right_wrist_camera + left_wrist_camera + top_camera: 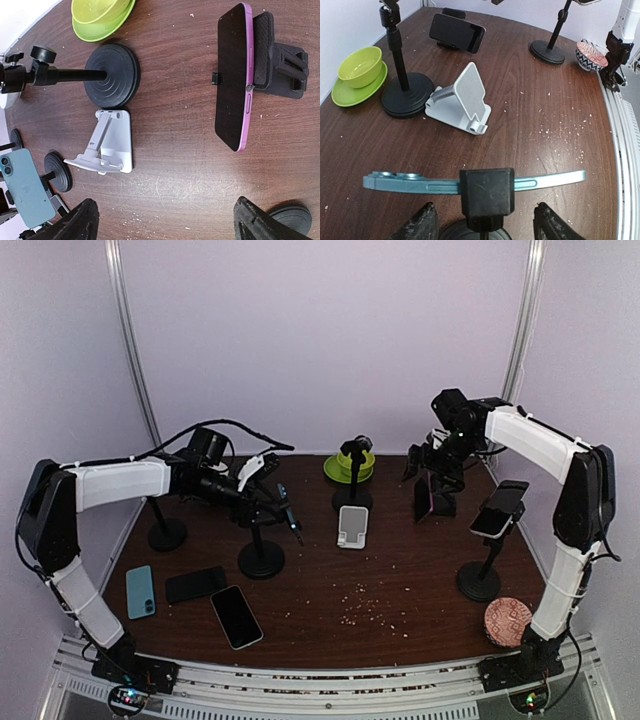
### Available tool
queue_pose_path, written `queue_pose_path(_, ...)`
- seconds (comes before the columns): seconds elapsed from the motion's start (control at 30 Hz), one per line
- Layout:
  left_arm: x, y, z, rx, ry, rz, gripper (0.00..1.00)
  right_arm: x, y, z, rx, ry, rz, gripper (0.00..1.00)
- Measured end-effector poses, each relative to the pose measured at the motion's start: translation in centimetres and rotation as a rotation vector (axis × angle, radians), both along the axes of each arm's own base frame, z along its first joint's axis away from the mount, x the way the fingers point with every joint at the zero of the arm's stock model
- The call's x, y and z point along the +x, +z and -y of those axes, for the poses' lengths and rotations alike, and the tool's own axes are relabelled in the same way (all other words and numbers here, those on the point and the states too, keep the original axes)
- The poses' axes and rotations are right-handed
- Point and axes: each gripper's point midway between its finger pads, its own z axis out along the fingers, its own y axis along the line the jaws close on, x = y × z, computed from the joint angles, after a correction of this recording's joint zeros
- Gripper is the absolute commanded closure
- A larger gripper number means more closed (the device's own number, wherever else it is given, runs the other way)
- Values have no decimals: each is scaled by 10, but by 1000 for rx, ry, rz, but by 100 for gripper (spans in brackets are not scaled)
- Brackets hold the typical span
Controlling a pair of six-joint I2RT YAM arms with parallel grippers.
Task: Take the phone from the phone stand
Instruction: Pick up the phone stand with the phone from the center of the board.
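Note:
A teal phone [395, 181] sits edge-on in the black clamp [486, 192] of a round-based phone stand [262, 558]. My left gripper [485, 224] is open, with one finger on either side of the clamp. Its fingertips [415, 225] stop just short of the phone and touch nothing. In the top view the left gripper [268, 498] is level with the teal phone [288, 506]. A purple-edged phone [232, 75] leans on a low black stand [280, 60]. My right gripper [167, 220] hangs open above the table beside it and holds nothing.
A white folding stand [351, 525] and an empty tall black stand [353, 480] are mid-table, in front of a green bowl on a plate [350, 466]. Another phone sits on a tall stand [499, 510] at right. Three phones [195, 584] lie front left. A patterned bowl [508, 622] is front right.

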Motion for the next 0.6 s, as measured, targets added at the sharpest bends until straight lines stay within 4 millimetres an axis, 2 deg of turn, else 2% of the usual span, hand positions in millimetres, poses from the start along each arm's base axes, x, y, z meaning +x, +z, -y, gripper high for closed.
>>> queue_pose_path(0.17, -4, -17, 6, 38, -41, -5, 38, -2, 0, -1, 7, 7, -3, 6)
queue_pose_path(0.33, -5, -23, 8, 65, -54, -2, 48, -3, 0, -1, 4, 18, -1, 6)
queue_pose_path(0.6, 1, -33, 15, 107, -43, 8, 50, -7, -2, 0, 2, 21, -7, 6)
